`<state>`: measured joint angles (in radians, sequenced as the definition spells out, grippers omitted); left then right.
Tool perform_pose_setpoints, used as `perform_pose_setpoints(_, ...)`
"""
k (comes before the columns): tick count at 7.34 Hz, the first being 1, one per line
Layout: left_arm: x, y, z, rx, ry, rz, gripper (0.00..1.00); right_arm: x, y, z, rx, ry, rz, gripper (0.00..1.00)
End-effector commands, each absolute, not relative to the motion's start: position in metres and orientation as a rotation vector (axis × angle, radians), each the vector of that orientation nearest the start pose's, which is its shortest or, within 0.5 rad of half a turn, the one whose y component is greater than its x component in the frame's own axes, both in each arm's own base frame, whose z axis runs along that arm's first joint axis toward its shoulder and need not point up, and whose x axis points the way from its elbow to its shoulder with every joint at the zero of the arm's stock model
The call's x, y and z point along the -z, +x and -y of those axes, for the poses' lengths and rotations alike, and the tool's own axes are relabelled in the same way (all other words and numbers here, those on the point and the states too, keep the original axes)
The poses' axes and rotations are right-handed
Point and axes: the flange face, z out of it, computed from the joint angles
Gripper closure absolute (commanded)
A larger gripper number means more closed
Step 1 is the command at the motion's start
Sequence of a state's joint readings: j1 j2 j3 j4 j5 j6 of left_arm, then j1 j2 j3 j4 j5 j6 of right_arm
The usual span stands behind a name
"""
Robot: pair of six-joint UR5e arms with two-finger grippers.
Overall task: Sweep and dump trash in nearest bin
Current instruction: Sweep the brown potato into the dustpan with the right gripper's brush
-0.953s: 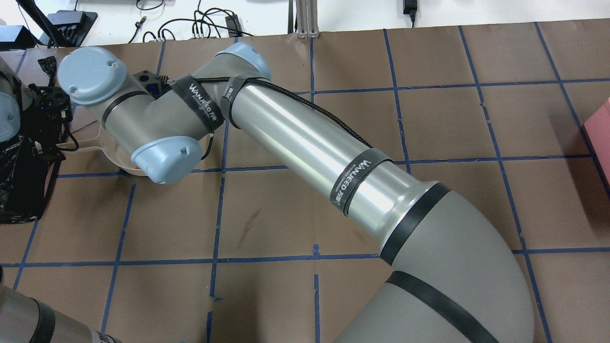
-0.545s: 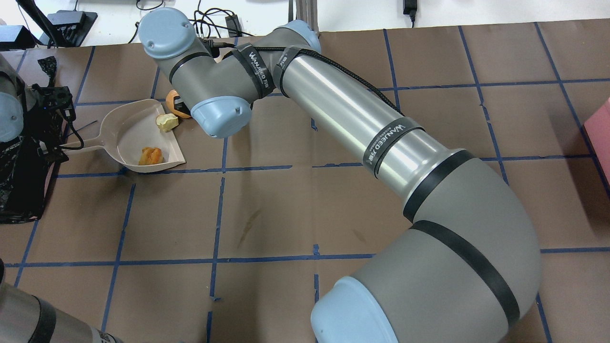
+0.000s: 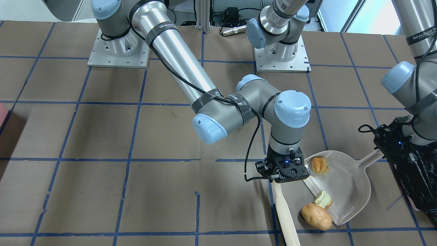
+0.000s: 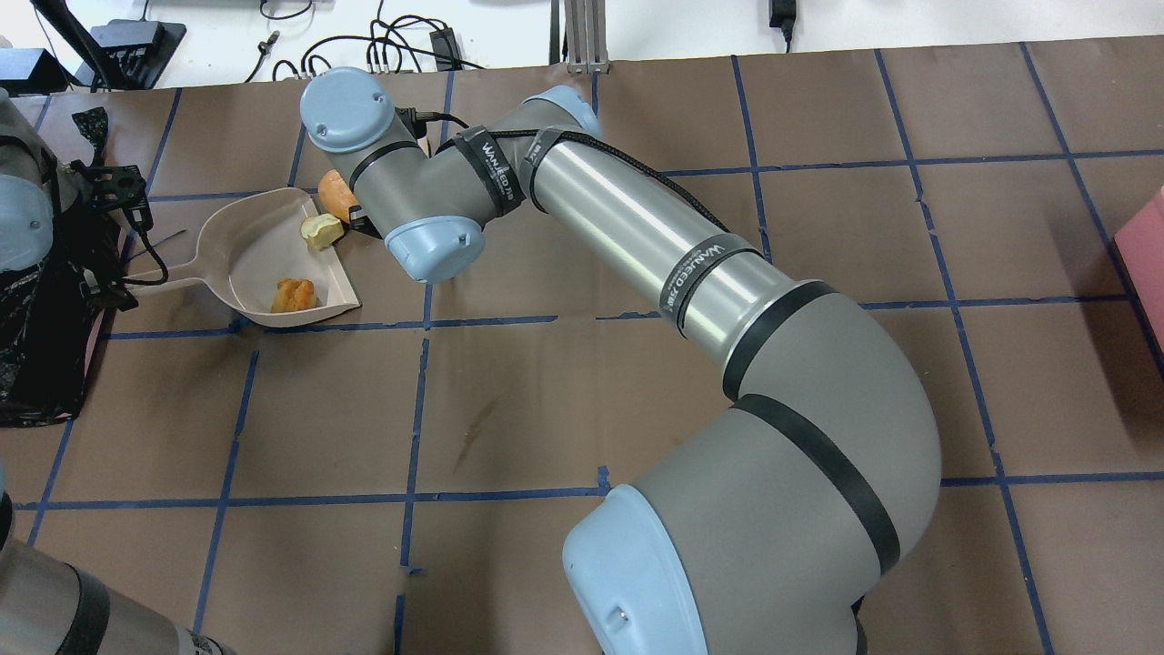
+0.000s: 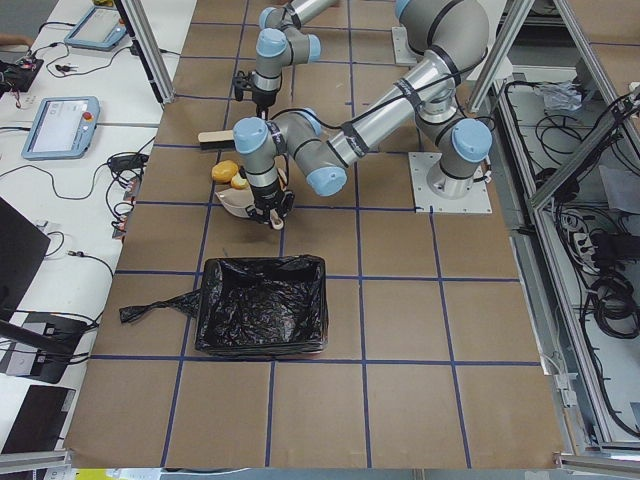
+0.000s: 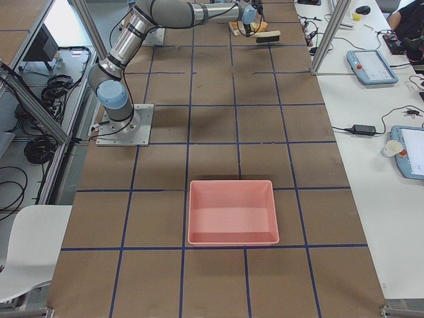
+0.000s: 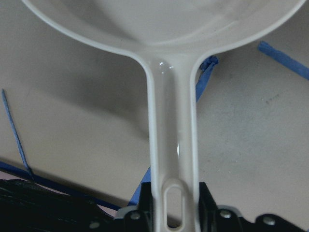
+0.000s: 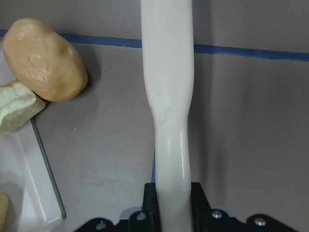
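Note:
A cream dustpan [image 3: 344, 184] [image 4: 245, 255] is held tilted, its handle raised off the table. My left gripper [image 3: 392, 145] [image 7: 171, 208] is shut on its handle [image 7: 171, 135]. One orange-tan scrap [image 3: 320, 164] [image 4: 293, 295] lies inside the pan. A pale apple-like chunk [image 3: 323, 199] [image 8: 17, 113] rests on the pan's lip, and the tan potato-like lump [image 3: 316, 216] [image 8: 44, 59] touches it just outside. My right gripper [image 3: 285, 174] [image 8: 171, 203] is shut on a cream brush handle [image 3: 286, 215] [image 8: 166, 72] beside the trash. The black-lined bin [image 5: 265, 305] [image 4: 36, 318] stands right beside the left gripper.
A pink box [image 6: 232, 212] [image 4: 1146, 236] sits far off at the table's right end. The right arm's long forearm [image 4: 637, 227] stretches across the middle of the table. Cables and devices lie beyond the far edge [image 4: 391, 45].
My right wrist, which covered the dustpan a second ago, has come down beside the pan with the brush. The scraps now show. The dustpan and left gripper have barely moved.

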<state>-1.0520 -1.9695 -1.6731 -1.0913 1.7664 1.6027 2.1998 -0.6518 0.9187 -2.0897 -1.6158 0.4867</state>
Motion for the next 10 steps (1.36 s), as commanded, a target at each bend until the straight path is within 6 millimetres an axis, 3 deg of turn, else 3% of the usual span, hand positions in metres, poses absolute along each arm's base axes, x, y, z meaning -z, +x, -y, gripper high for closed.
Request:
perform_pose_setpoints(1,-0.266,0.201,0.583,-0.275,1.571,-2.619,0.99,-0.251,0.628,0.581,0.384,-0.258,-2.988,0.85)
perform_pose_setpoints(2,-0.266,0.201,0.583,-0.275,1.565,-2.623,0.99,-0.249,0.640,0.568,0.379,-0.285,-2.986,0.85)
perform_pose_setpoints(3,-0.266,0.201,0.583,-0.275,1.565,-2.623,0.99,-0.247,0.642,0.567,0.382,-0.305,-2.989,0.85)
perform_pose_setpoints(5,-0.266,0.201,0.583,-0.275,1.563,-2.624,0.99,-0.218,0.639,0.579,0.399,-0.365,-2.991,0.85)
perform_pose_setpoints(6,-0.266,0.201,0.583,-0.275,1.563,-2.624,0.99,-0.220,0.644,0.573,0.408,-0.349,-2.983,0.85)
perform_pose_setpoints(10,-0.266,0.201,0.583,-0.273,1.560,-2.624,0.99,-0.239,0.703,0.503,0.446,-0.310,-2.956,0.84)
